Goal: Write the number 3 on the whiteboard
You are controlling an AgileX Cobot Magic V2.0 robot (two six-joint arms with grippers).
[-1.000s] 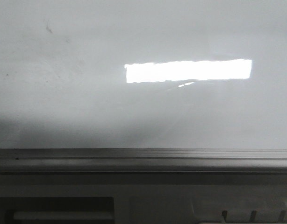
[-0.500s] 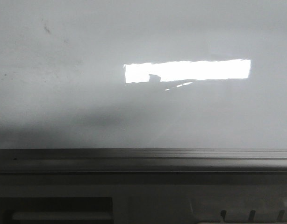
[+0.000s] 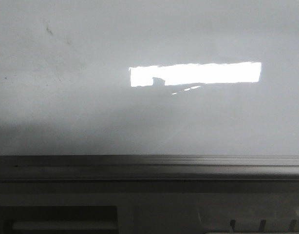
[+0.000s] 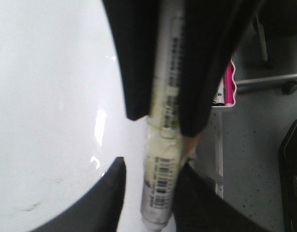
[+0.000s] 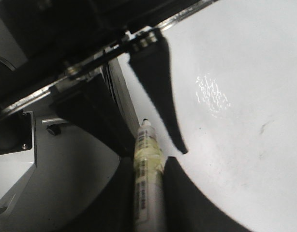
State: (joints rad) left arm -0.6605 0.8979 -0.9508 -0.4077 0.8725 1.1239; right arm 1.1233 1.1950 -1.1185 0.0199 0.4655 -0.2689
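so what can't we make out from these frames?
- Front view: neither hand nor marker shows; only the whiteboard, with no 3 visible.
- Left wrist: the left hand covers part of its marker; tip unseen, image blurred.
- Right wrist: the right hand holds a marker; tip-to-board contact unclear.

The whiteboard (image 3: 91, 112) is the carrying surface: a glossy white-grey panel filling most of the front view. A bright rectangular light reflection (image 3: 196, 74) lies across its upper middle, with a small dark notch cut into the reflection's lower edge. A faint dark smudge (image 3: 48, 30) marks the upper left area. No drawn figure can be made out on it. A grey metal frame edge (image 3: 149, 168) borders the near side. The same white surface (image 4: 47, 96) appears in the left wrist view.
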